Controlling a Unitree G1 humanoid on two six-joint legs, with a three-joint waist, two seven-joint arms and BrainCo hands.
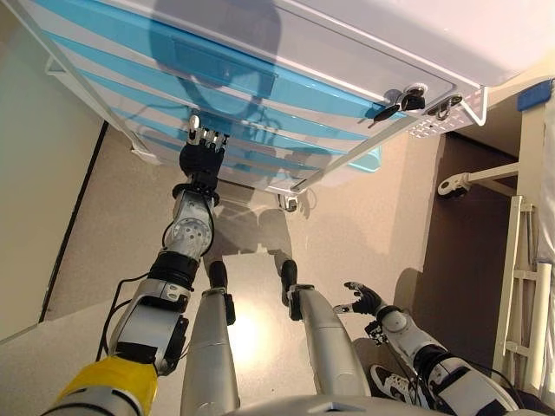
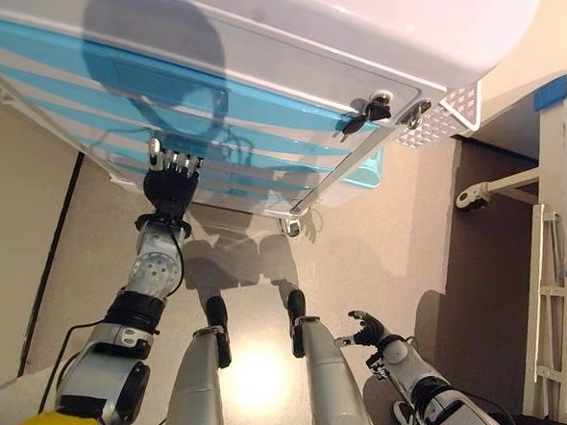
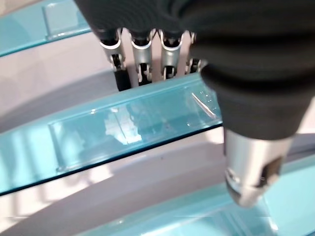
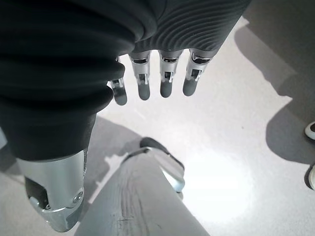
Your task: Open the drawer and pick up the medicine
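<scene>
A white cabinet with several translucent blue drawer fronts stands before me. My left hand reaches up to one of the lower drawers. In the left wrist view its fingers are straight, with the tips at the upper edge of the blue handle strip. All the drawers look closed. No medicine shows in any view. My right hand hangs low beside my right leg, empty, with its fingers relaxed.
A bunch of keys hangs from the lock at the cabinet's top corner. The cabinet stands on a caster. A white metal frame with its own caster stands at the right. A wall runs along the left.
</scene>
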